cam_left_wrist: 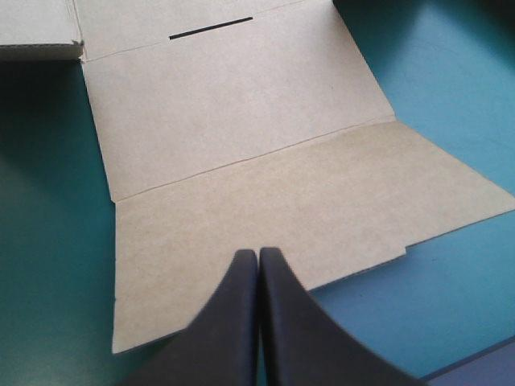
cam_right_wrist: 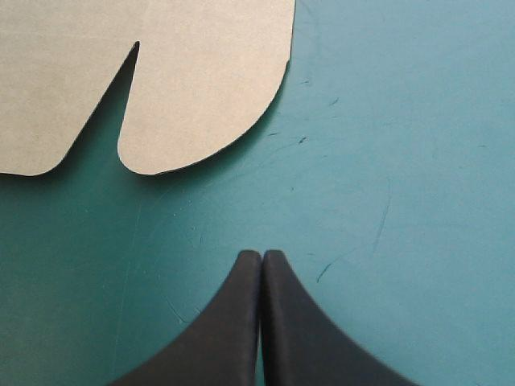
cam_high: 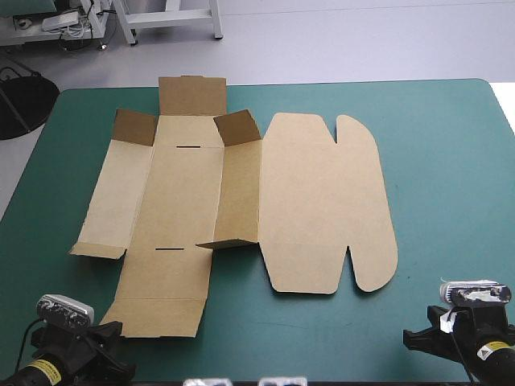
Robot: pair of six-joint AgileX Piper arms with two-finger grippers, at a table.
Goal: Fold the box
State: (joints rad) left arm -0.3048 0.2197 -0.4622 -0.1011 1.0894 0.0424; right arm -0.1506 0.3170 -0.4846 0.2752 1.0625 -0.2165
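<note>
The brown box (cam_high: 241,201) lies as a cut sheet on the teal-green cover, mostly flat. Two small corner flaps (cam_high: 135,126) stand up at its far end, and one long side wall (cam_high: 239,193) is raised a little. Its rounded lid (cam_high: 326,205) lies flat on the right. My left gripper (cam_left_wrist: 258,256) is shut, its tips over the near end flap (cam_left_wrist: 265,233) of the box. My right gripper (cam_right_wrist: 262,256) is shut over bare cover, short of the lid's rounded tab (cam_right_wrist: 209,96). In the high view both arms sit at the near corners (cam_high: 76,346) (cam_high: 471,322).
The table's (cam_high: 451,145) teal-green cover lies bare around the sheet on the right and along the near edge. A dark round object (cam_high: 20,96) sits on the floor past the table's far left corner.
</note>
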